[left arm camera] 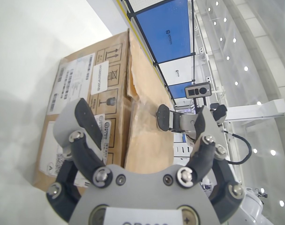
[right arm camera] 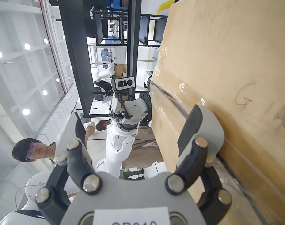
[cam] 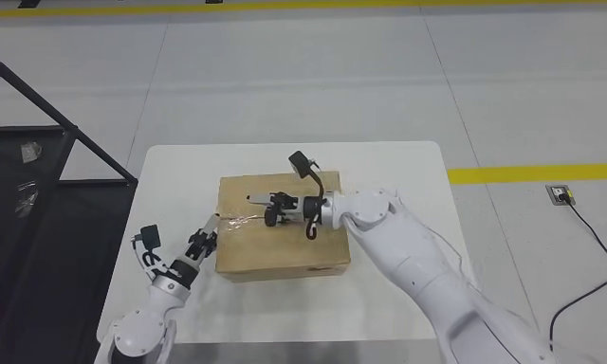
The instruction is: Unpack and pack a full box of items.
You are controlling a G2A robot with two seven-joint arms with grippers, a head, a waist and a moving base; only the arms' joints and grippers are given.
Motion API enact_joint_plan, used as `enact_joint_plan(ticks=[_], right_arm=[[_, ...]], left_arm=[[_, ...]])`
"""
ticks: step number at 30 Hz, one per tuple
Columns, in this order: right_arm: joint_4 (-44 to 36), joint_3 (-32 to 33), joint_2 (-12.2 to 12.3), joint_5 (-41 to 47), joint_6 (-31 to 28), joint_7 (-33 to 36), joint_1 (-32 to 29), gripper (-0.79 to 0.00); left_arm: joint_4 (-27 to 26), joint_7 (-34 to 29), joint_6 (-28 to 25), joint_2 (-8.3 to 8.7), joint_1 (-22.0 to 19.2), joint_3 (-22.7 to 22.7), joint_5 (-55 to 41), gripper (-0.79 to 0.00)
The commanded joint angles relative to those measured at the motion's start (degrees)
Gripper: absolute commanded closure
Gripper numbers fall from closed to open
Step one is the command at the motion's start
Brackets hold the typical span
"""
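Note:
A brown cardboard box [cam: 283,241] lies shut in the middle of the white table [cam: 398,174], with clear tape along its top seam [right arm camera: 170,99]. My right gripper [cam: 266,209] is open over the box top, and one finger [right arm camera: 196,127] rests on the cardboard beside the seam. My left gripper [cam: 205,233] is open at the box's left end, level with the top edge, with nothing between its fingers [left arm camera: 86,118]. The box's labelled side [left arm camera: 86,90] faces it, and the tape near that end looks torn and crumpled. The right gripper [left arm camera: 165,118] lies farther along the box top in the left wrist view.
Bare table surface surrounds the box on all sides. A black rack [cam: 38,174] stands off the table's left edge. Yellow floor lines [cam: 522,172] and a floor socket with a cable [cam: 561,195] lie to the right.

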Motion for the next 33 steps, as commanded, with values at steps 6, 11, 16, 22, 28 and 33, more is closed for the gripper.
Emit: enact_joint_plan(ticks=[6,11,16,22,28,33], right_arm=[[4.85,-1.06,-3.69,2.68,-1.33,-0.41,1.35,-0.785],[7.46,-1.80,-6.35,4.01,-2.18,-0.45,1.71,-0.785],[10.52,-2.79,-8.54,3.28,-1.62,0.72,2.64,-0.785],[14.78,-2.02,-8.95,2.63,-3.94,3.10,4.18,-0.785],[17.66,-1.06,-7.53,0.54,-7.00,6.17,5.43,-0.785],[19.20,0.27,-5.75,-0.20,-8.77,6.75,5.82,-0.785]], left_arm=[[-0.39,-0.11,-0.55,0.01,0.60,1.24,-0.63,-0.785],[-0.81,-0.21,-1.13,0.06,0.93,1.89,-0.81,-0.785],[-1.00,0.05,-1.63,0.22,1.33,1.29,-1.44,-0.785],[-1.00,0.17,-1.93,0.53,1.81,-0.99,-3.48,-0.785],[-1.16,-0.13,-1.74,0.72,1.85,-1.41,-4.05,-0.785],[-1.38,0.03,-1.41,0.76,1.52,-0.57,-3.46,-0.785]])
